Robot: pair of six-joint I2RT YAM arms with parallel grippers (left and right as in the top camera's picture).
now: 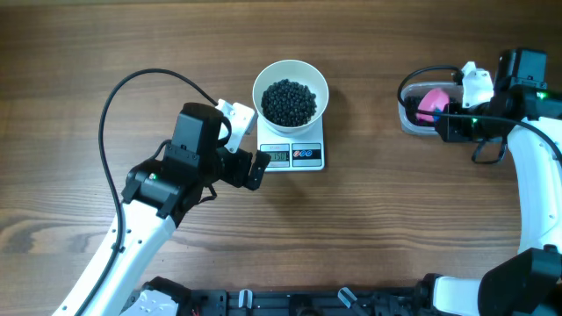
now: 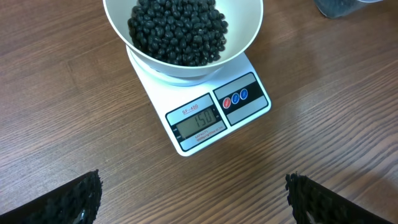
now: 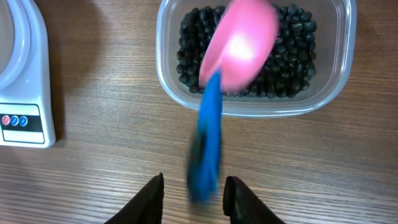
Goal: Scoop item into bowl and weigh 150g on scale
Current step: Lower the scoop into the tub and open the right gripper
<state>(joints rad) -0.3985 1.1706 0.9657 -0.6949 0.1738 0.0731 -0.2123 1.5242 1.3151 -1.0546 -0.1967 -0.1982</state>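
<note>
Bean-filled bowl [image 2: 244, 28] on scale [image 2: 163, 93] ahead of wide-spread left fingers [image 2: 74, 199]; right fingers [image 3: 152, 199] parted loosely around blurred scoop handle [image 3: 206, 137]

- The scale [image 1: 292, 155] is a small, flat, white rectangle lying level, and its grey display reads 150.
- The bowl [image 1: 257, 95] is round, white and smooth, and stands upright on top of the scale, just behind the display.
- The beans [image 1: 290, 102], tiny, round and black, are heaped in the bowl on the scale. More lie in a clear tub [image 3: 267, 111] well right of the scale.
</note>
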